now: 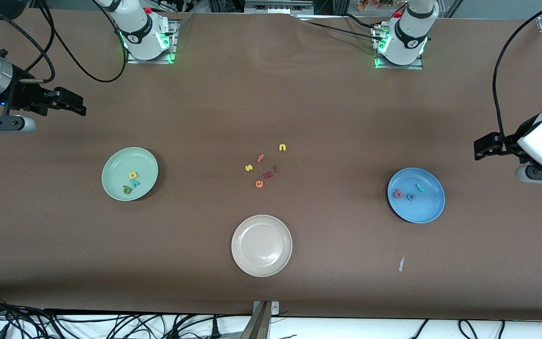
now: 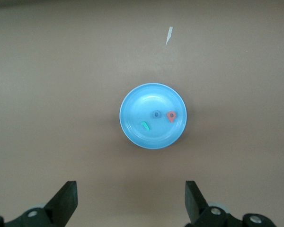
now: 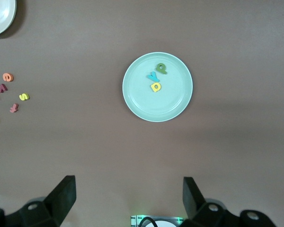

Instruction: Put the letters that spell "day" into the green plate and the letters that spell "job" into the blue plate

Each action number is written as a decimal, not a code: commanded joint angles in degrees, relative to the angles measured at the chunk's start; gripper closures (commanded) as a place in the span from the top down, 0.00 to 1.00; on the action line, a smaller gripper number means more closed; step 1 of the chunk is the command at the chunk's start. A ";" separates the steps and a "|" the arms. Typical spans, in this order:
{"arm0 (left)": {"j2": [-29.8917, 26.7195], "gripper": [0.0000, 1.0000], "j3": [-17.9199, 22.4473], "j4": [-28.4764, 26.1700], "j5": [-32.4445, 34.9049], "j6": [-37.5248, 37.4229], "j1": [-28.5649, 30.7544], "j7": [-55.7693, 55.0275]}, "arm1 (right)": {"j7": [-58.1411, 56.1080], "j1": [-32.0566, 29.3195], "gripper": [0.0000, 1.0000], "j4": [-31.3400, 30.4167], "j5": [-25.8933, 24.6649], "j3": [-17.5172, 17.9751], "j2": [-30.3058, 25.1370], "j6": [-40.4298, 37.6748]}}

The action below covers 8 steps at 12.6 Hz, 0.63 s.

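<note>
From where I sit the job looks finished: d, a, y (image 3: 155, 77) lie in the green plate (image 3: 175, 101) under my right tool (image 3: 128, 189), j, o, b (image 2: 157, 118) in the blue plate (image 2: 132, 106) under my left tool (image 2: 131, 198), both tools wide open and empty.

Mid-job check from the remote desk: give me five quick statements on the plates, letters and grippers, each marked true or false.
1. The green plate holds three letters: true, a yellow a, teal y and green d.
2. The blue plate is bare: false, it holds the b, o and j.
3. The white plate holds an orange e: false, the e lies on the table among the loose letters.
4. Both grippers are open: true, the left gripper and right gripper hold nothing.
5. The left gripper hangs over the green plate: false, it is near the blue plate.
</note>
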 commanded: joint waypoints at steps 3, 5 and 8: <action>-9.31 1.00 18.74 -12.80 -9.98 6.78 -12.16 2.61 | 0.24 -0.27 1.00 2.15 0.49 0.04 0.84 -0.23; -14.32 1.00 23.05 -20.72 -10.34 12.60 -16.38 2.52 | 0.25 -0.18 1.00 1.89 0.22 0.48 0.76 1.35; -16.88 1.00 24.83 -22.50 -10.17 12.79 -18.77 2.87 | 0.24 -1.85 1.00 0.93 -0.83 2.67 0.06 1.53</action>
